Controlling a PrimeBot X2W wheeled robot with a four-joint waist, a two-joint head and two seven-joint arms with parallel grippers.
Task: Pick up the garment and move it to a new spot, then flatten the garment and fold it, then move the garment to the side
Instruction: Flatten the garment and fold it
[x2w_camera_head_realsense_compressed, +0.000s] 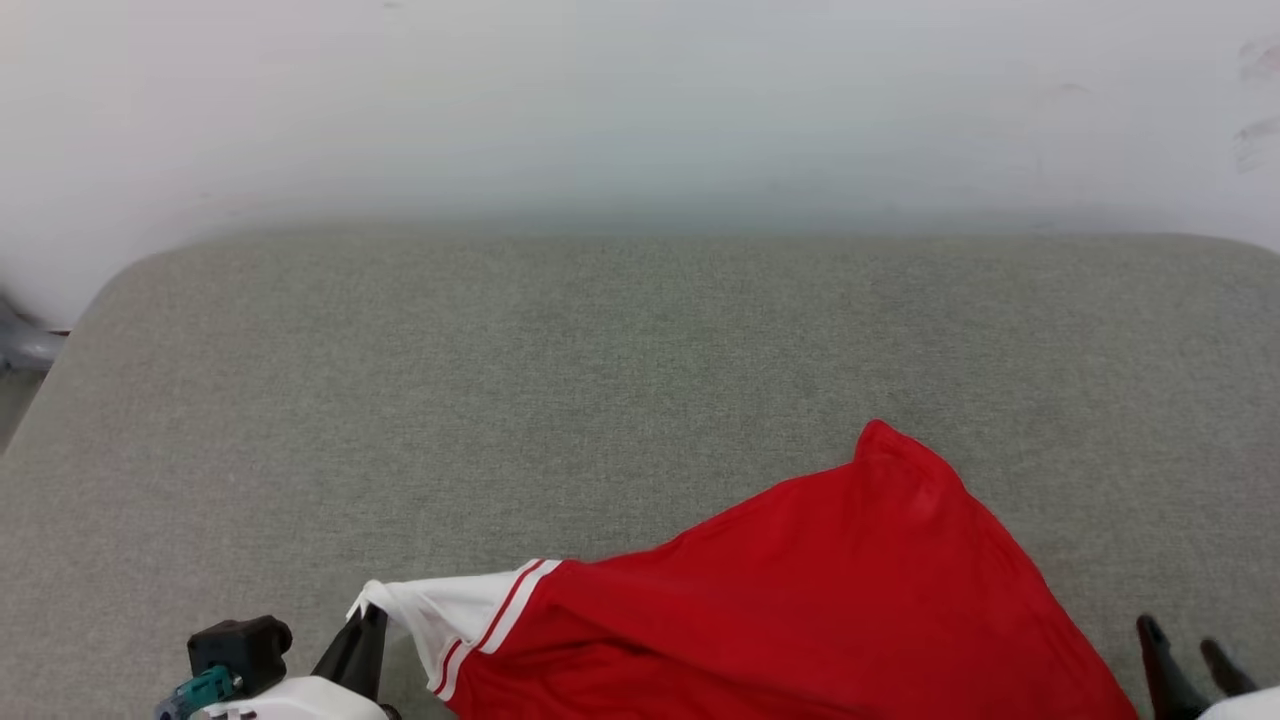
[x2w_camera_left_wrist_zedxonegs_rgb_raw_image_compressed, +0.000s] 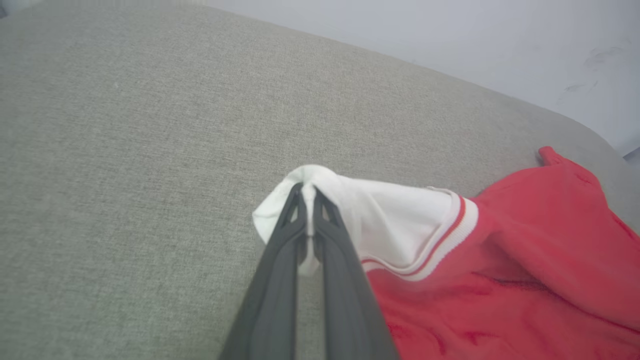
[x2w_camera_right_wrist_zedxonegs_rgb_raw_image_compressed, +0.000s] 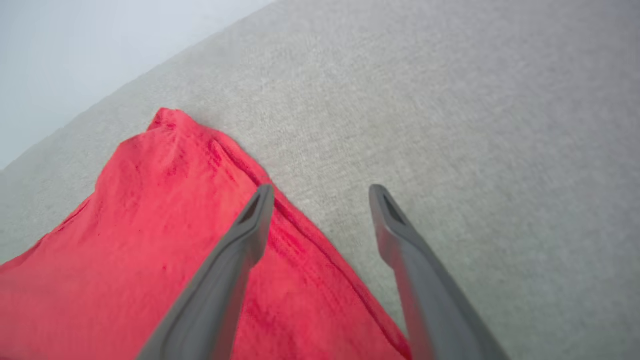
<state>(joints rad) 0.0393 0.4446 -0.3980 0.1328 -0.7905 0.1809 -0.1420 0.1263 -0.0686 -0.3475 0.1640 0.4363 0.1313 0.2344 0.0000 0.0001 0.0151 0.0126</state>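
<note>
Garment (x2w_camera_head_realsense_compressed: 800, 600) lies at the near side of the grey-green cushion (x2w_camera_head_realsense_compressed: 500, 400), right of centre in head view. Its red body spreads flat-ish up to one pointed corner (x2w_camera_head_realsense_compressed: 880, 435), and its lower part is cut off by the frame edge, so the chest print can't be read. Left gripper (x2w_camera_left_wrist_zedxonegs_rgb_raw_image_compressed: 307, 192): fingers pressed together on the bunched tip of the white sleeve (x2w_camera_left_wrist_zedxonegs_rgb_raw_image_compressed: 400, 220), w/ cloth pinched between them and the sleeve drawn out to the left. Striped trim (x2w_camera_left_wrist_zedxonegs_rgb_raw_image_compressed: 450, 235) sits where the sleeve meets the red. Right gripper (x2w_camera_right_wrist_zedxonegs_rgb_raw_image_compressed: 322, 192): fingers spread wide w/ nothing between them. One finger (x2w_camera_right_wrist_zedxonegs_rgb_raw_image_compressed: 250, 225) hangs over the garment's right hem and the other over bare cushion; neither touches the cloth. Risks, as judged: (a) the only hold is a small pinch at one sleeve tip, so a quick pull could slip the cloth out, or drag the body into a rope-like bunch instead of spreading it; (b) the right finger above the hem may snag or ruck the edge if the arm moves sideways while low; (c) w/ so much cloth near the front, a pull toward the robot may let it slide off the cushion.
</note>
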